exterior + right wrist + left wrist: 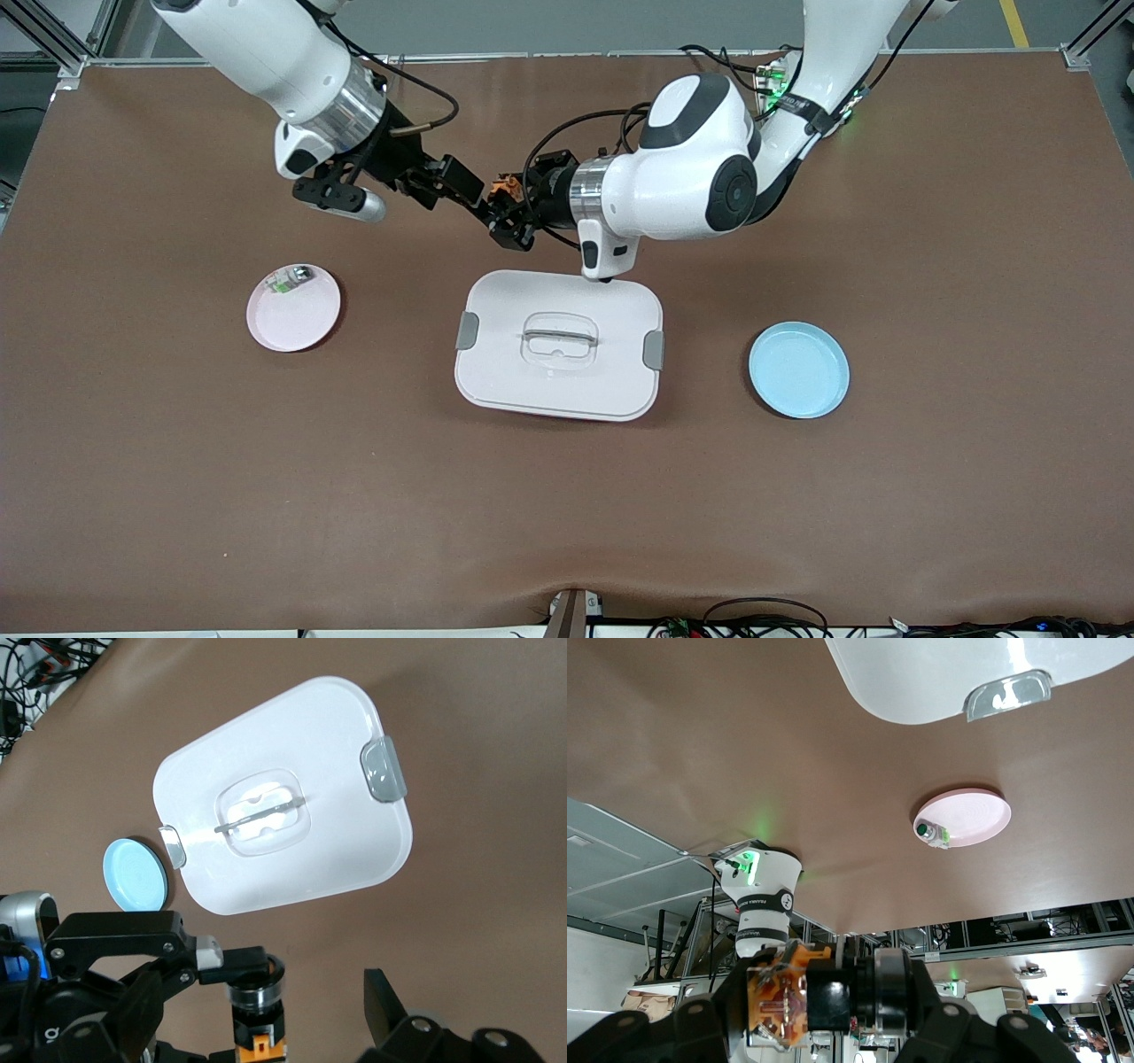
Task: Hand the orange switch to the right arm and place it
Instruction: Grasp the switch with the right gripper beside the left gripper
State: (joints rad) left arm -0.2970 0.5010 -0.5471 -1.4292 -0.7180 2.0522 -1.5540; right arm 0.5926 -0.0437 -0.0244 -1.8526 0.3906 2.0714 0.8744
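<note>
Left gripper [514,217] is clamped on the orange switch [507,188] above bare table just past the white lidded box [558,344] — presented for handover. Right gripper [474,197] is spread around it — not yet closed.

Brown surface [177,496]; white box [559,346], grey clips; pink plate [301,319]; light-blue plate [798,369]; orange-and-black switch [507,189].

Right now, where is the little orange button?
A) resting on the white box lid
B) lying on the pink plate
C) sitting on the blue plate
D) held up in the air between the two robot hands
D: the orange button hangs above the bare table where the left gripper and right gripper meet; the pink plate holds only a small green-and-white part.
</note>
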